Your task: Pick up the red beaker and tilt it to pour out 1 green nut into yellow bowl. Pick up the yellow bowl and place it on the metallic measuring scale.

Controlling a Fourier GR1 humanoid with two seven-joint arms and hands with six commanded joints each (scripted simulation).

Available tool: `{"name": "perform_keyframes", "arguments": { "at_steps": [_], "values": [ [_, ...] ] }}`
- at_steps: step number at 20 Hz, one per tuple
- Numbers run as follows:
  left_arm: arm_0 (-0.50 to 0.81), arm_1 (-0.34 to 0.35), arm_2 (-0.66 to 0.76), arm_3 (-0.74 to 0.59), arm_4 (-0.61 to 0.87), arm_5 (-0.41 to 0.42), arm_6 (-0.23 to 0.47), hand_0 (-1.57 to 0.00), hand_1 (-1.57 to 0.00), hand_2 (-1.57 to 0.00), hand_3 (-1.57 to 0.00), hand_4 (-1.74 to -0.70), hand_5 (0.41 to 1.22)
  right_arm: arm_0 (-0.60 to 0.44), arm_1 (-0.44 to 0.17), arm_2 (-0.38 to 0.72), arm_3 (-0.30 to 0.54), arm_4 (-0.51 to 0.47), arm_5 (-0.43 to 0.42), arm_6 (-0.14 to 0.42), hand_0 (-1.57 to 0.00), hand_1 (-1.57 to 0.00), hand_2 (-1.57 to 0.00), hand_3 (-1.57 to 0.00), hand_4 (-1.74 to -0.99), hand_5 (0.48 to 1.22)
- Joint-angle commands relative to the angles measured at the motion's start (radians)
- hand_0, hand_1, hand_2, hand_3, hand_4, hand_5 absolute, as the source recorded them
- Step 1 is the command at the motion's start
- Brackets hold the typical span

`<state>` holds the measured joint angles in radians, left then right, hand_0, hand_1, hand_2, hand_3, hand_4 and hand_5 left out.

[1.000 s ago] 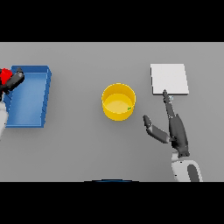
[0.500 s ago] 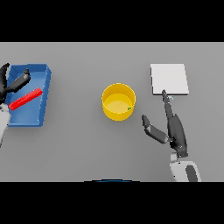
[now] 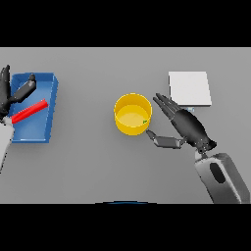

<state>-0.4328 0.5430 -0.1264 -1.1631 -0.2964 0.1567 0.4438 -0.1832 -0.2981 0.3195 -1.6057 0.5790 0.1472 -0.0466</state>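
Note:
The yellow bowl stands at the table's middle with a small green nut inside by its right wall. My right hand is open just right of the bowl, fingers pointing at its rim and thumb low by its lower right side, not quite touching. The red beaker lies on its side in the blue tray at the far left. My left hand is open over the tray's left edge, above the beaker and clear of it. The metallic scale is a pale square at the right rear.
The blue tray's walls ring the beaker at the left edge of the table. The scale lies directly behind my right hand.
The red beaker has left my left hand and now lies in the blue tray. My right hand has swung left from in front of the scale toward the yellow bowl.

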Motion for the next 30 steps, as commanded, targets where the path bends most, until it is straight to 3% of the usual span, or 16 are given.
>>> {"name": "perform_keyframes", "arguments": {
  "at_steps": [1, 6, 9, 14, 17, 19, 27, 30],
  "values": [
    [-0.004, -0.001, -0.004, 0.001, -0.005, 0.0, 0.018, -0.01, -0.01, -0.01, -0.01, -0.73, 0.677, -0.046, -0.013, 0.027, 0.028, 0.028, 0.033, 0.014, 0.0, 0.0, 0.0, 0.0, -1.174, 0.674],
    [-0.005, 0.011, -0.002, 0.001, -0.001, -0.012, 0.02, 0.0, 0.0, 0.0, 0.0, -0.74, 0.696, -0.207, -0.119, 0.128, 0.106, 0.138, 0.148, -0.072, 0.0, 0.0, 0.0, 0.0, -1.225, 0.684],
    [-0.003, 0.016, -0.002, -0.008, 0.0, -0.015, 0.022, 0.0, 0.0, 0.0, 0.0, -0.74, 0.702, -0.296, -0.133, 0.211, 0.176, 0.222, 0.186, -0.097, 0.0, 0.0, 0.0, 0.0, -1.223, 0.703],
    [0.006, 0.022, 0.001, -0.01, 0.002, -0.016, 0.022, 0.0, 0.0, 0.0, 0.0, -0.75, 0.704, -0.38, -0.115, 0.292, 0.258, 0.27, 0.258, -0.123, 0.0, 0.0, 0.0, 0.0, -1.218, 0.72],
    [0.011, 0.027, 0.006, -0.004, 0.007, -0.019, 0.013, 0.0, 0.0, 0.0, 0.0, -0.74, 0.698, -0.432, -0.075, 0.317, 0.337, 0.276, 0.28, -0.127, 0.0, 0.0, 0.0, 0.0, -1.231, 0.725],
    [0.013, 0.025, 0.002, -0.015, 0.001, -0.011, 0.007, 0.0, 0.0, 0.0, 0.0, -0.74, 0.699, -0.463, -0.045, 0.342, 0.366, 0.288, 0.303, -0.108, 0.0, 0.0, 0.0, 0.0, -1.245, 0.73],
    [0.015, 0.036, 0.015, -0.004, 0.012, -0.019, 0.006, 0.0, 0.0, 0.0, 0.0, -0.74, 0.699, -0.542, -0.016, 0.377, 0.48, 0.308, 0.345, -0.123, 0.0, 0.0, 0.0, 0.0, -1.265, 0.74],
    [0.005, 0.027, 0.007, 0.001, 0.008, -0.019, 0.017, 0.0, 0.0, 0.0, 0.0, -0.74, 0.697, -0.548, 0.001, 0.38, 0.513, 0.308, 0.363, -0.1, 0.0, 0.0, 0.0, -0.03, -1.282, 0.749]
  ]
}}
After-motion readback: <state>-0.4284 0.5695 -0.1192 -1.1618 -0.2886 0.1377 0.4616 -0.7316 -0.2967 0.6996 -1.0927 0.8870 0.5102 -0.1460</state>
